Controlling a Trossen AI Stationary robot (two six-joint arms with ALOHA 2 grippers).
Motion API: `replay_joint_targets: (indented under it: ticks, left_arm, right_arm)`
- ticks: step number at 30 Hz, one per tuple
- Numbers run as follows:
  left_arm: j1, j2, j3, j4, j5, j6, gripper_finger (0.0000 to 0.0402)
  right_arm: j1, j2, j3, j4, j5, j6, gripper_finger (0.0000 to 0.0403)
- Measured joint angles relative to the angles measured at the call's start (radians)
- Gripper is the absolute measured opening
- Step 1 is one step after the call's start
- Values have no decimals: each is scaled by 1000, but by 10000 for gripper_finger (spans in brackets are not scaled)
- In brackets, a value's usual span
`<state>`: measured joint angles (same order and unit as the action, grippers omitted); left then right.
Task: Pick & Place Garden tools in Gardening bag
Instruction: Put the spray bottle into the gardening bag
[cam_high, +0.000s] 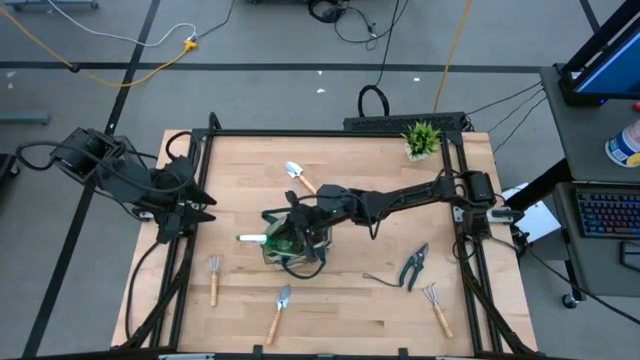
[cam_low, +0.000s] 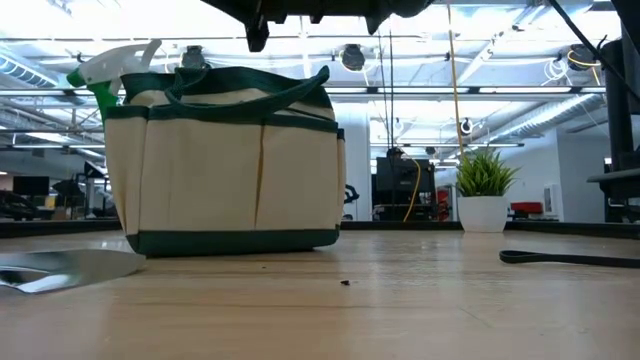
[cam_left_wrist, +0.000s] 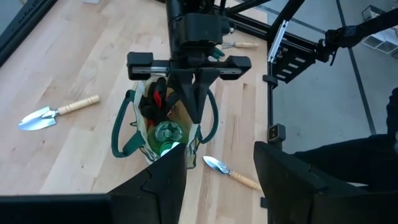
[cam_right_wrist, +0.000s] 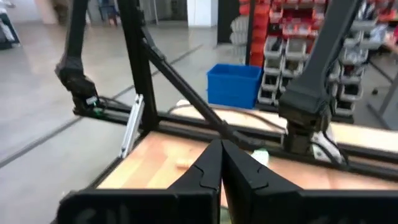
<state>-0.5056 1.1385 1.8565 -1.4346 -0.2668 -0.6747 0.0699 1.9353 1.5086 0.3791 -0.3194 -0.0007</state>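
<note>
The beige gardening bag with green trim (cam_high: 296, 246) stands on its base at the table's middle; it also shows in the low view (cam_low: 230, 170). A green spray bottle (cam_left_wrist: 166, 134) and a red-and-black item (cam_left_wrist: 155, 99) sit in it, and the white nozzle (cam_low: 118, 62) sticks out. My right gripper (cam_left_wrist: 194, 113) hovers just above the bag's mouth, shut and empty; its tips meet in the right wrist view (cam_right_wrist: 221, 148). My left gripper (cam_left_wrist: 217, 177) waits open at the table's left edge (cam_high: 195, 208).
On the table lie a trowel (cam_high: 298, 176) beyond the bag, a fork-rake (cam_high: 213, 279) and a trowel (cam_high: 280, 309) near the front, and pruning shears (cam_high: 413, 266) and another fork-rake (cam_high: 435, 306) at front right. A potted plant (cam_high: 422, 139) stands at the far right.
</note>
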Motion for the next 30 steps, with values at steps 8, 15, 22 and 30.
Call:
replay_joint_targets:
  ticks: [8,15,22,30]
  left_arm:
    - [-3,-1,-62,92,11,65,191]
    - [-33,0,-225,236,52,42,191]
    - [-37,22,-376,477,54,29,191]
    - [-38,95,-409,524,56,40,191]
  right_arm:
    - [11,0,73,-220,2,-12,0]
    - [11,-20,124,-485,36,-39,0]
    - [-7,-148,125,-756,112,-106,0]
    - [-38,-319,45,-922,114,-127,0]
